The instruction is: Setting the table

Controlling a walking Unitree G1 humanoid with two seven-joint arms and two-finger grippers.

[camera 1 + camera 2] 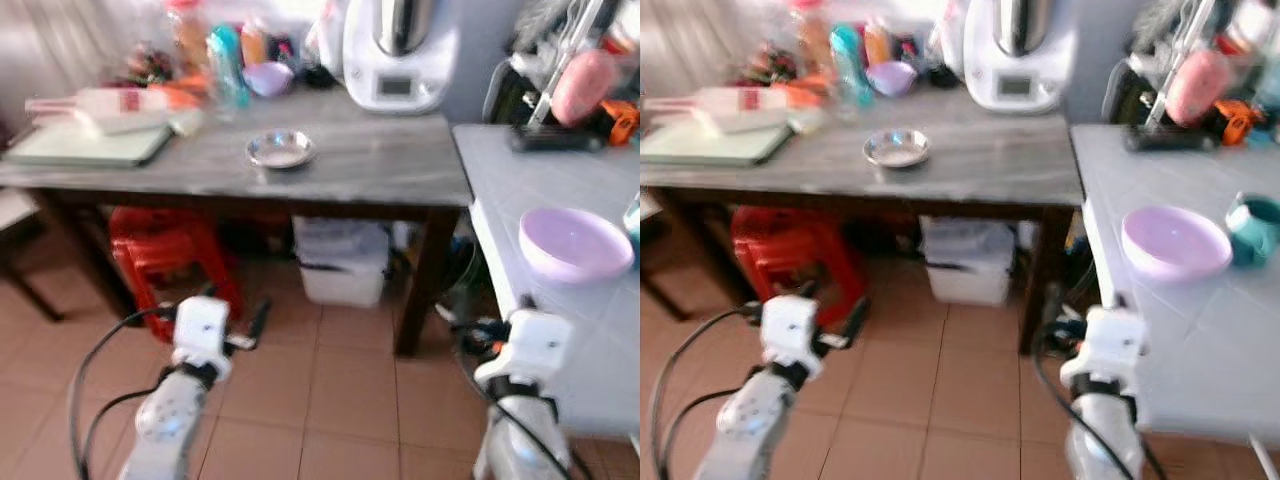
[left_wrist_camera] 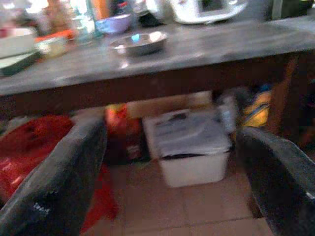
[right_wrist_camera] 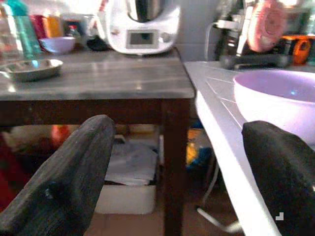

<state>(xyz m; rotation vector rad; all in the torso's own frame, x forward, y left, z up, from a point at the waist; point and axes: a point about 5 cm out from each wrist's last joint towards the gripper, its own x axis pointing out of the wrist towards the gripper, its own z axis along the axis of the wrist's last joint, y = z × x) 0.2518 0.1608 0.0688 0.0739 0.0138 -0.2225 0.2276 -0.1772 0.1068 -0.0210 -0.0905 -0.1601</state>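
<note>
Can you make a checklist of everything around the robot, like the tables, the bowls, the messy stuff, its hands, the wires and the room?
Surface: grey-topped wooden table ahead; white tiled counter on the robot's right.
Job's things: metal dish alone near the table's middle; lilac bowl on the counter near its left edge.
Clutter: white kitchen machine, bottles, small purple bowl and a green tray along the table's back and left.
Grippers: left gripper and right gripper both open, empty, held low before the table.
Cables: black cables loop beside the left arm.
Surroundings: red stool and white bin under the table; tiled floor.
</note>
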